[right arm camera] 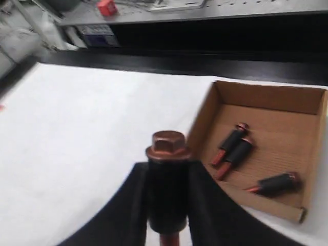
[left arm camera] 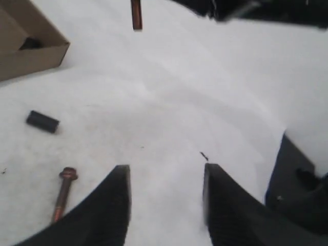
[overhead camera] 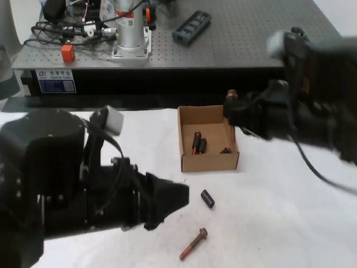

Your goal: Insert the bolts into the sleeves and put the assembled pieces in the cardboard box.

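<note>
My right gripper (right arm camera: pixel 168 177) is shut on an assembled piece (right arm camera: pixel 167 192), a black sleeve with a copper bolt head on top. In the high view it hangs at the far right corner of the cardboard box (overhead camera: pixel 209 162), held by that gripper (overhead camera: pixel 230 110). Three assembled pieces (right arm camera: pixel 233 146) lie inside the box (right arm camera: pixel 271 97). A loose black sleeve (overhead camera: pixel 207 199) and a loose copper bolt (overhead camera: pixel 193 244) rest on the white cloth in front of the box. My left gripper (left arm camera: pixel 165 171) is open and empty, low over the cloth, with the bolt (left arm camera: pixel 64 193) and sleeve (left arm camera: pixel 42 121) off to one side.
A perforated metal bench (overhead camera: pixel 240 39) stands behind the cloth, carrying a silver post (overhead camera: pixel 131 30), cables, a dark tray (overhead camera: pixel 191 27) and an orange block (overhead camera: pixel 67 52). White cloth (overhead camera: pixel 279 223) stretches to the right of the loose parts.
</note>
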Robot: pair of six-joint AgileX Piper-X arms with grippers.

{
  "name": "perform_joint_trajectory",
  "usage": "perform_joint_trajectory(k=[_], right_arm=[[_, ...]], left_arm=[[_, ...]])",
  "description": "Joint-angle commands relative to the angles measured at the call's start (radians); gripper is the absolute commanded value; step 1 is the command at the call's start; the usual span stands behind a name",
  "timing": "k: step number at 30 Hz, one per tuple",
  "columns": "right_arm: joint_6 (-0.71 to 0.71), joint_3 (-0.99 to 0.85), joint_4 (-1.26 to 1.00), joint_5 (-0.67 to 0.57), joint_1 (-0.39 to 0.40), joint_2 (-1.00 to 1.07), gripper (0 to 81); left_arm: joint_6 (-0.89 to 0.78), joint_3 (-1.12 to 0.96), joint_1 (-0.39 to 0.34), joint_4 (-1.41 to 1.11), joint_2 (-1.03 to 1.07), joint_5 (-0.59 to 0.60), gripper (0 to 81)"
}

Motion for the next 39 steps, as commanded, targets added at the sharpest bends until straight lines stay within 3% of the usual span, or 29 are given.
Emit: perform_joint_trajectory(k=[1, 6, 11, 15, 20, 22, 31, 34, 38, 39], right_arm=[[-0.187, -0.172, 0.124, 0.144, -0.007, 0.18, 1.4], [-0.244, -0.49, 0.3, 0.208, -0.007, 0.498, 1.4], [-0.241, -0.716, 0.445, 0.212, -0.012, 0.694, 1.4], [-0.241, -0.816, 0.511, 0.212, -0.026, 0.777, 2.0], [-0.241, -0.835, 0.533, 0.205, -0.05, 0.791, 31.0], [-0.241, -0.835, 0.538, 0.207, -0.059, 0.784, 38.9], [-0.233, -0.825, 0.623, 0.14, -0.074, 0.655, 33.1], [-0.238, -0.765, 0.642, 0.128, -0.062, 0.557, 33.0], [-0.246, -0.624, 0.739, 0.109, -0.018, 0.416, 33.0], [-0.246, -0.584, 0.762, 0.107, -0.008, 0.401, 33.0]], left_arm=[[0.161, -0.056, -0.003, 0.086, 0.104, -0.041, 30.9], [0.298, -0.229, -0.047, 0.275, 0.344, -0.11, 30.9], [0.401, -0.398, -0.125, 0.42, 0.52, -0.289, 30.9], [0.408, -0.474, -0.132, 0.474, 0.613, -0.292, 30.9], [0.465, -0.539, -0.132, 0.519, 0.689, -0.293, 34.7], [0.483, -0.565, -0.134, 0.543, 0.715, -0.296, 35.4], [0.63, -0.694, -0.172, 0.685, 0.842, -0.408, 34.2], [0.63, -0.705, -0.172, 0.686, 0.864, -0.421, 25.8], [0.618, -0.708, -0.172, 0.686, 0.862, -0.428, 1.8], [0.611, -0.708, -0.172, 0.696, 0.855, -0.433, 0.2]])
